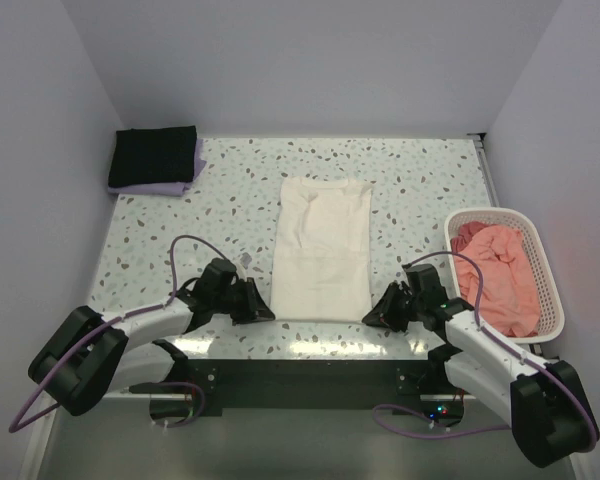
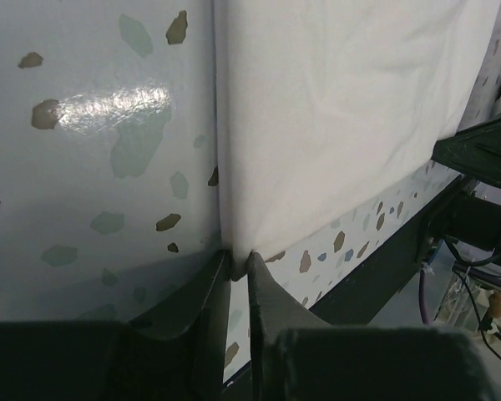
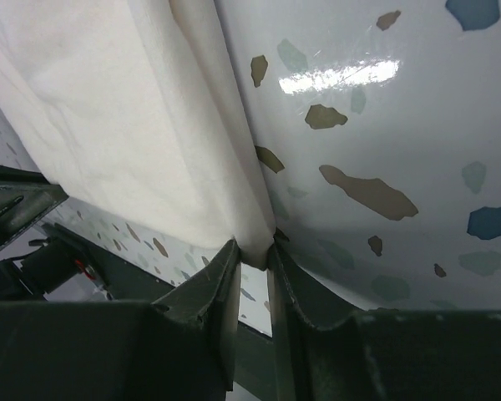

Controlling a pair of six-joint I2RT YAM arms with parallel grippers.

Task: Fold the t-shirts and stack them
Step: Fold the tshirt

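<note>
The cream-white t-shirt [image 1: 322,248] lies folded into a long strip in the middle of the table, print hidden. My left gripper [image 1: 263,311] is shut on its near left corner [image 2: 234,238]. My right gripper [image 1: 373,316] is shut on its near right corner [image 3: 259,242]. The black t-shirt [image 1: 155,155] lies folded on the pale lavender t-shirt [image 1: 170,185] at the far left corner. The salmon-pink t-shirt [image 1: 498,270] is crumpled in the basket.
The white slatted basket [image 1: 545,275] stands at the right edge of the table. The speckled table top [image 1: 420,190] ends at a dark front rail [image 1: 300,365] just on the near side of both grippers. White walls close in the back and sides.
</note>
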